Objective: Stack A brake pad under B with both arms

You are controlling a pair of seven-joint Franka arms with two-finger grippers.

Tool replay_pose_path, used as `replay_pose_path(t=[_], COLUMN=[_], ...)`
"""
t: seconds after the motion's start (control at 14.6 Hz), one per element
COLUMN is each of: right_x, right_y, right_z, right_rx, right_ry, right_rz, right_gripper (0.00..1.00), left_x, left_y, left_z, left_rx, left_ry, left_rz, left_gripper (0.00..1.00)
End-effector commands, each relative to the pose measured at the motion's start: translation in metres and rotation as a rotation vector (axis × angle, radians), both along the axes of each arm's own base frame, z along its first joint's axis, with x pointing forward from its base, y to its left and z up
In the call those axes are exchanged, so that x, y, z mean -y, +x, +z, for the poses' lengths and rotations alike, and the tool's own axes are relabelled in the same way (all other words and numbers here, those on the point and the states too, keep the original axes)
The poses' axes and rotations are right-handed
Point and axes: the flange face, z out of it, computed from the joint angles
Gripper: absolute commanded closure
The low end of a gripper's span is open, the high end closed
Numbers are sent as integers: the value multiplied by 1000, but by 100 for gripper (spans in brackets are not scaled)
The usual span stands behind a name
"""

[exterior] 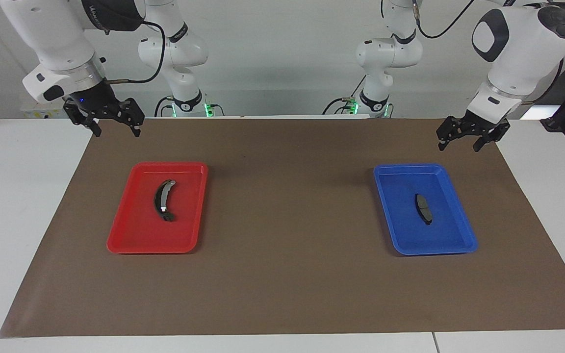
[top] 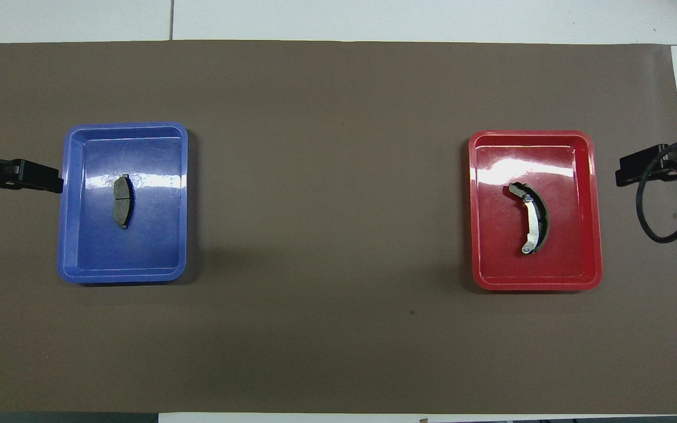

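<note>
The A brake pad [exterior: 423, 208], short, flat and all dark with a faint groove across its middle, lies in the blue tray [exterior: 461, 235] toward the left arm's end of the worktop [exterior: 282, 289]. B [exterior: 163, 200], the longer crescent with a silvery strip along it, lies in the red tray [exterior: 125, 235] toward the right arm's end. The two trays sit well apart on a brown mat [exterior: 287, 206] that covers most of the white worktop.

The left hand [exterior: 460, 143] hangs over the mat's edge near the blue tray, its fingers spread and released, holding nothing. The right hand [exterior: 117, 133] hangs over the mat's edge near the red tray, likewise spread wide and empty. Neither hand touches a tray or a part.

Some lettering shows on the dark band of the right arm's upper joint, but it cannot be read. The trays and both parts carry no legible writing.
</note>
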Motion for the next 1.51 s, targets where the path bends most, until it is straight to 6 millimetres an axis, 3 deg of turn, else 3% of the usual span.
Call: replay_pose_path(t=[0.0,0.41,0.62,0.96,1.3,1.44], right_x=[3,3,4,4,2,2], right_y=[-4,-5,-5,-5,-5,-10], right_z=[-1,-4,-4,-4,-6,-23], right_rx=[0,-8,-8,-8,-6,38], right_ry=[8,8,9,9,9,9], right_rz=[12,10,12,12,16,17], right_gripper=[0,0,0,0,0,0], left_x=[-3,1,7,0,-1,-1], left_y=[-3,-4,-1,27,37,35], left_z=[3,2,-19,-99,-186,-208], left_rx=[14,26,40,26,52,71], left_ry=[8,8,7,7,7,6], left_rz=[3,-9,-15,5,10,13], left_gripper=[0,1,1,2,2,2])
